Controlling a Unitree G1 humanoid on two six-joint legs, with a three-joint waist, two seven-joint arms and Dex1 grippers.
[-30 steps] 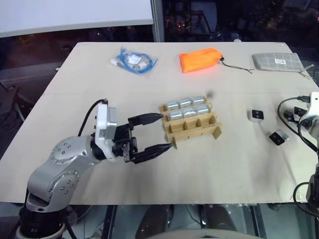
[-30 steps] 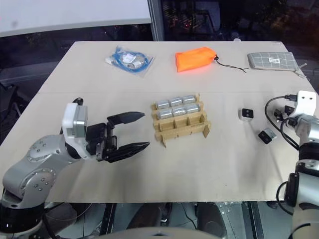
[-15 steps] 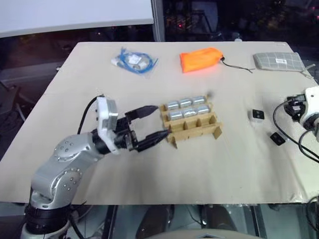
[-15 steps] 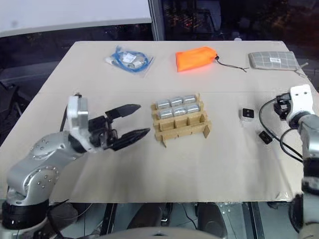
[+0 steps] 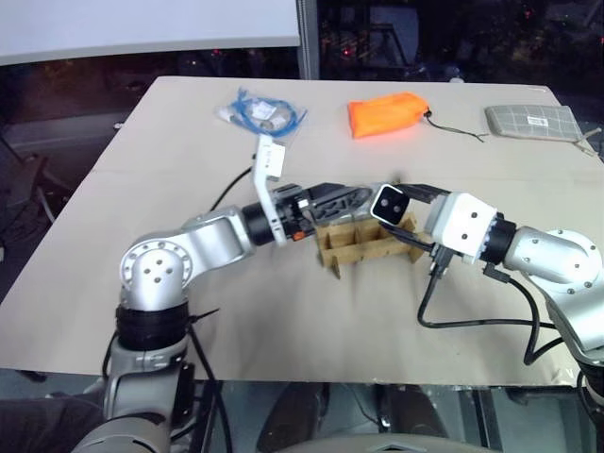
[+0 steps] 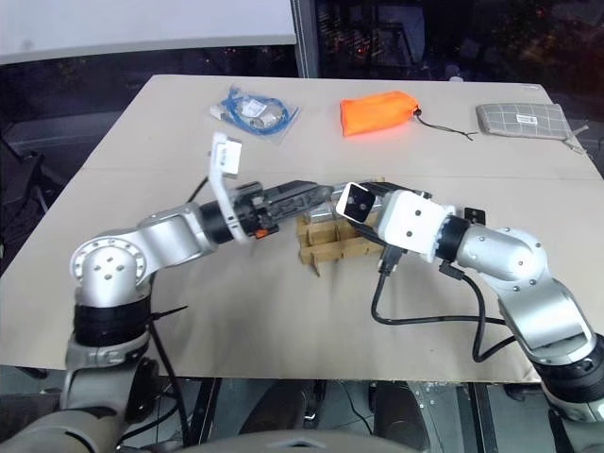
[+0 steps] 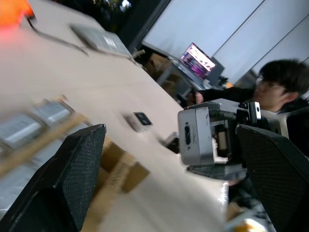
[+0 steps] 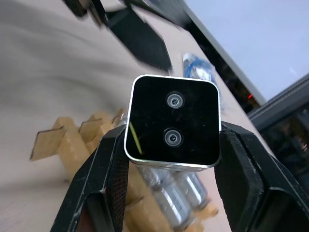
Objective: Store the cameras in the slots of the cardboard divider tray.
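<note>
A: Right gripper state?
B: Clamped on a camera, held just above the cardboard divider tray. Left gripper jaws spread wide, empty, at the tray's far-left corner.

One cardboard divider tray, one orange pouch, one grey pouch

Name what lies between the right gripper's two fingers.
A camera, its dark two-lens face toward the right wrist view, sits clamped between the right gripper's fingers, above the tray.
</note>
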